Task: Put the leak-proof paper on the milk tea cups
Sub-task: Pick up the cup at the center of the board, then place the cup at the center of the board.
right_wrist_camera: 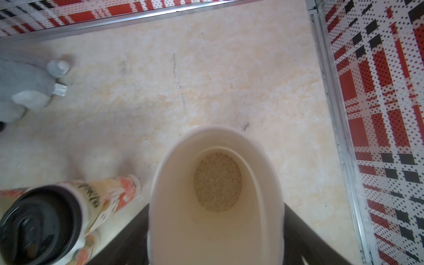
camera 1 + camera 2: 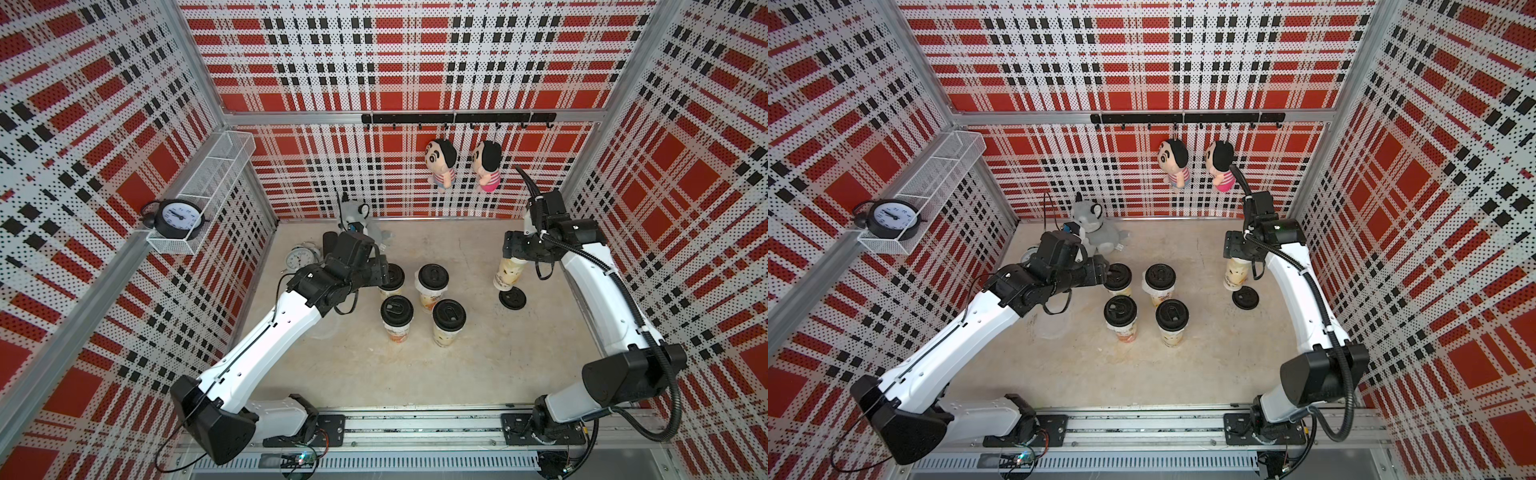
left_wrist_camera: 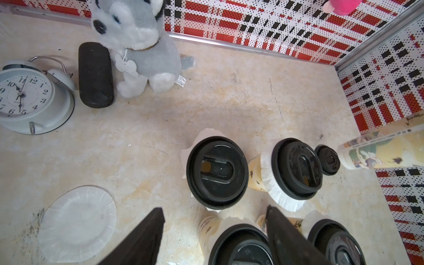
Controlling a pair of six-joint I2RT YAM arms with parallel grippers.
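Black lids cap four of the five milk tea cups, which stand two by two at the centre of both top views on the beige table; crinkled whitish rims of leak-proof paper project from beneath these lids, as the left wrist view shows. Set apart at centre right of both top views, the fifth cup is held up off the table, uncapped; the right wrist view looks into its mouth, showing a pale inner wall and a speckled tan bottom; a loose lid lies flat on the table below. The right gripper straddles the fifth cup near the rim, one dark finger close along each side; the pincer holds the cup by its wall. The left gripper hovers at the upper-left cup of the group, its pincer apart and holding no object. One spare sheet of the paper, round and translucent, lies flat on the table; in a top view this spare sheet sits left of centre, near the left forearm and apart from the cups. Left of centre, above the group, in a top view: a grey plush dog, a white alarm clock and a black case; at the left of the frame a black clock sits in a wire shelf; two dolls hang on the back wall.
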